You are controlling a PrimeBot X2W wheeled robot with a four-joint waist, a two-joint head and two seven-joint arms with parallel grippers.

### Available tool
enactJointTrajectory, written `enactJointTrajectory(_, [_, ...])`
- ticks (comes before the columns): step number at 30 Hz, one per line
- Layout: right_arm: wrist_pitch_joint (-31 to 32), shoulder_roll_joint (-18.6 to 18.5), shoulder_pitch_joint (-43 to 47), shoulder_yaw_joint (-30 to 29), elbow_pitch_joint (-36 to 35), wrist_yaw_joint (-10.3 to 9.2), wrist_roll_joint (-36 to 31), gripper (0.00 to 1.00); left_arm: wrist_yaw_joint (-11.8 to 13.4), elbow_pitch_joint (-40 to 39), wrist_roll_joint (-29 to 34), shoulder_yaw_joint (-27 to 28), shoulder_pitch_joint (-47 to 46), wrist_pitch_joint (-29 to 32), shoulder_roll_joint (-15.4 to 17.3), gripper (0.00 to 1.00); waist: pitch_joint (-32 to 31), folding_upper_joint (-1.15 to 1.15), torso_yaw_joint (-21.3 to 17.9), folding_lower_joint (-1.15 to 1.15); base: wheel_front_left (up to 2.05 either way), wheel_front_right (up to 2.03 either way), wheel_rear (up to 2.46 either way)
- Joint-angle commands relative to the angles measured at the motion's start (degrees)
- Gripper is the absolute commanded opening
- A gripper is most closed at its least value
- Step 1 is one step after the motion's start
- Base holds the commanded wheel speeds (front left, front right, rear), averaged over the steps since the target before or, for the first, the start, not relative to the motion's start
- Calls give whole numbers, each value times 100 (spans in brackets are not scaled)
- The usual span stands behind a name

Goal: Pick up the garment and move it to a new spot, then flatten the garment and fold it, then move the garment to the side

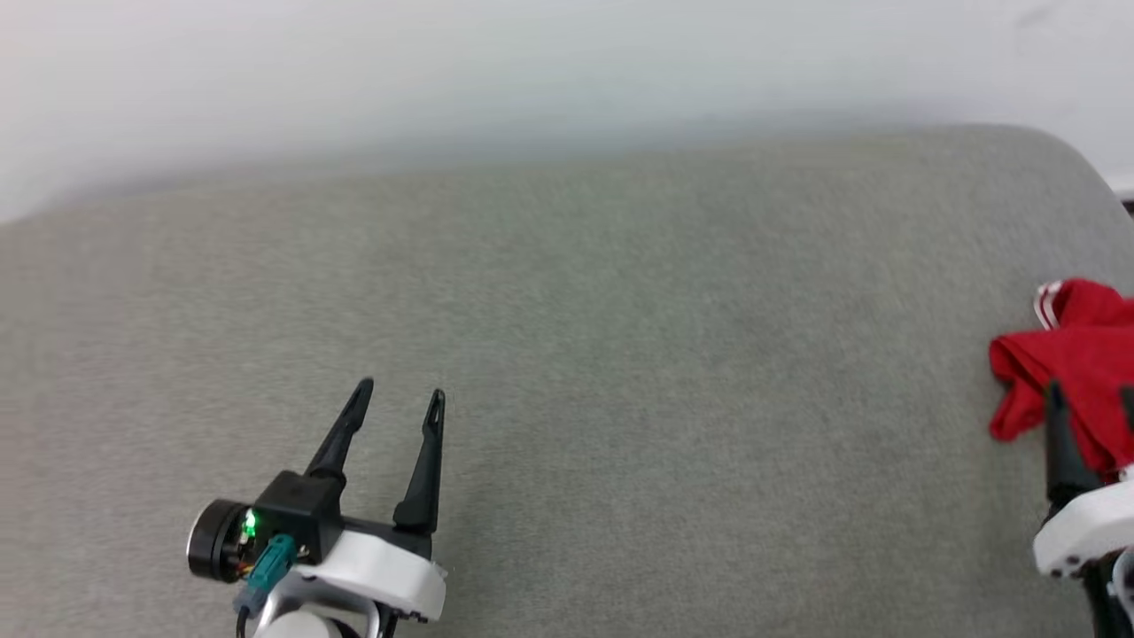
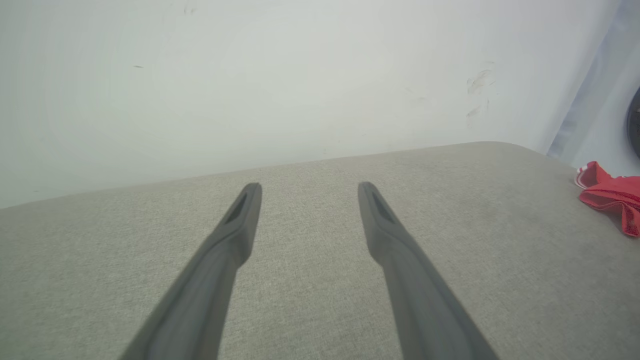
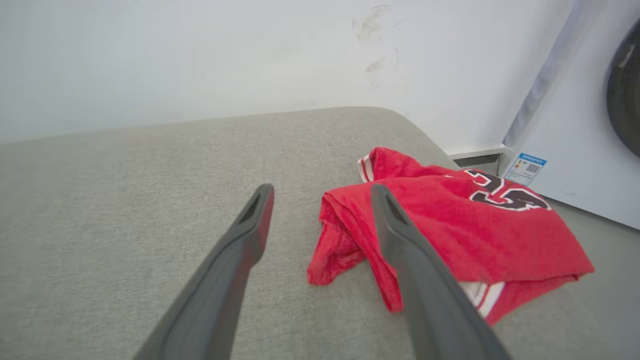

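Item 1. Left gripper [image 1: 400,390], two long dark fingers on a white wrist with a black, green-lit module: nearest, lower left in the head view. The fingers are spread wide with nothing between them, poised over bare cloth surface. Its own wrist view confirms the gap [image 2: 309,186].

Item 2. Right gripper [image 1: 1090,394], same pattern: at the head view's lower right edge, partly cut off, with its fingers rising in front of red cloth. The right wrist view gives what the head view lacks: both fingers in full [image 3: 321,189], spread wide, nothing pinched. One finger overlaps the cloth in that view; whether it touches cannot be told.

Item 3. Garment [image 3: 450,225], red mesh jersey with red-white striped trim and black white-outlined numerals: lies crumpled in a loose heap near the surface's far right rounded corner, well apart from the left gripper. The numerals and a white striped hem show in the right wrist view. The head view shows a red bunch at its right edge, and the left wrist view a small red fold far right.

Item 4. Grey woven fabric surface [image 1: 620,354]: broad, flat, padded, bearing the garment.

Item 5. White wall [image 1: 443,71]: behind the surface, with faint scuff marks in both wrist views.

Item 6. White appliance [image 3: 575,100] with a dark round door and a small label [image 3: 525,167]: beyond the corner. Its contents cannot be told.
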Motion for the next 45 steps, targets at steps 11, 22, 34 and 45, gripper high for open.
enactJointTrajectory(11, [484,726,1540,386,-1814,-4,-41,100,177,169,-100,226,489,-38,-21,100,-736,-1,598,2,0,0,0])
enactJointTrajectory(22, [927,989,2139,794,-3081,-4,-124,100,293,197,-153,390,788,-41,56,100,-928,-1,641,2,0,0,0])
enactJointTrajectory(34, [1104,1017,2390,923,-3460,-4,-58,100,300,330,-193,368,862,-42,71,100,-1003,-1,577,2,0,0,0])
enactJointTrajectory(45, [989,1018,2245,989,-3303,-4,3,100,335,385,-209,358,790,-40,92,100,-1010,-1,513,2,0,0,0])
